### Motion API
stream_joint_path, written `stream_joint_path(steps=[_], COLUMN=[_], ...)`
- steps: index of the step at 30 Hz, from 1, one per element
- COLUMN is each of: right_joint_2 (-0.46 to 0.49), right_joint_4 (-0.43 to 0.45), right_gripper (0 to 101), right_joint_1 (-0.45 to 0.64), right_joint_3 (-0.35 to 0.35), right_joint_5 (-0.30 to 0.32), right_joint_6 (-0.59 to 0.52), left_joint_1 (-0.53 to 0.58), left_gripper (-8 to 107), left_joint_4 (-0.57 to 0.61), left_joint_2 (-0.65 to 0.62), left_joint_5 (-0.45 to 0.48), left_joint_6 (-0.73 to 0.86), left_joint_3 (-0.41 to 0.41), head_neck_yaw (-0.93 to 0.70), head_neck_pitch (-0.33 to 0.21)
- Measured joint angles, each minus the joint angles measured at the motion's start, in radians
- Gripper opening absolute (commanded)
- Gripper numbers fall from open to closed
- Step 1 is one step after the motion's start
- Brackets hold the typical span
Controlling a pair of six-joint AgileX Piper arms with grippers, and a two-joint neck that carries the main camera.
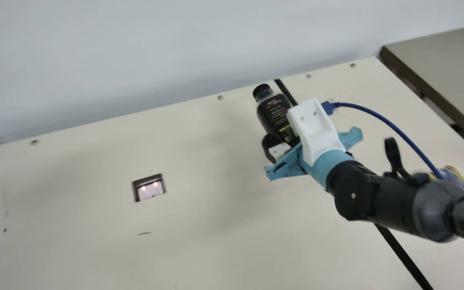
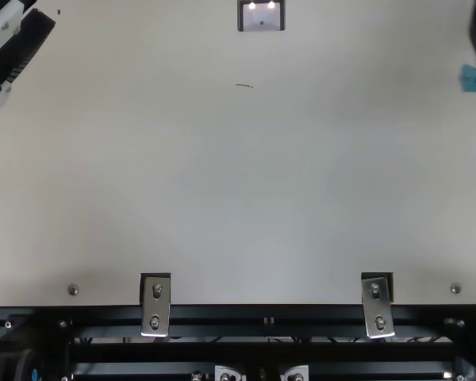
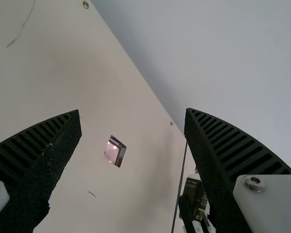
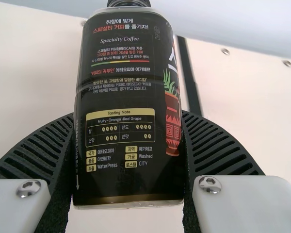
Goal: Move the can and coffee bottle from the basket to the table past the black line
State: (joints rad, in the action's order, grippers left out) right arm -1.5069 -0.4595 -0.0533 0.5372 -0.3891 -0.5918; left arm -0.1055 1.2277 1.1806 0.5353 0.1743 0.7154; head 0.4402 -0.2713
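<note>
Left to right: left gripper [image 2: 24, 40] in the upper left corner of the top view; its two ribbed fingers [image 3: 43, 160] stand wide apart in the left wrist view, nothing between them, so open. Next, a small dark-framed panel [image 1: 149, 187] set in the cream table [image 1: 95, 249], two bright spots reflected in it; near it, a short dark scratch [image 1: 144, 233]. Then the coffee bottle [image 1: 274, 112], dark label, black cap [image 1: 262, 92] towards the table's far edge in the main view. Right gripper [image 1: 286, 137] is closed on this bottle, one ribbed finger pressed against each side in the right wrist view. Whether the base touches the table: cannot tell. In the main view the bottle lies to the left of the black line [image 1: 405, 257], close to the line's far end. The right arm [image 1: 393, 201] crosses over the line. Right of the line: a blue cable [image 1: 389, 123], its plug beside the white gripper mount [image 1: 314, 129], and a yellow-edged object [image 1: 453, 177], partly behind the arm. Far right: a separate brown-edged surface [image 1: 453, 60], beyond the table's side.
</note>
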Motion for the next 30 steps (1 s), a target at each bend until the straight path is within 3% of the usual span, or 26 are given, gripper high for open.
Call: stream_joint_path(steps=[14,30], right_joint_2=[0.036,-0.06], right_joint_4=[0.344,0.634], right_gripper=[0,0], right_joint_1=[0.319,0.645], right_joint_3=[-0.053,-0.078], right_joint_5=[0.028,-0.027], right_joint_6=[0.226,0.401], left_joint_1=[0.0,0.0], left_gripper=[90,90], left_joint_4=[0.0,0.0], left_joint_2=[0.0,0.0], left_joint_5=[0.0,0.0], left_joint_6=[0.0,0.0], left_joint_3=[0.0,0.0], head_neck_yaw=[0.241,0.241], head_neck_pitch=[-0.02,-0.02])
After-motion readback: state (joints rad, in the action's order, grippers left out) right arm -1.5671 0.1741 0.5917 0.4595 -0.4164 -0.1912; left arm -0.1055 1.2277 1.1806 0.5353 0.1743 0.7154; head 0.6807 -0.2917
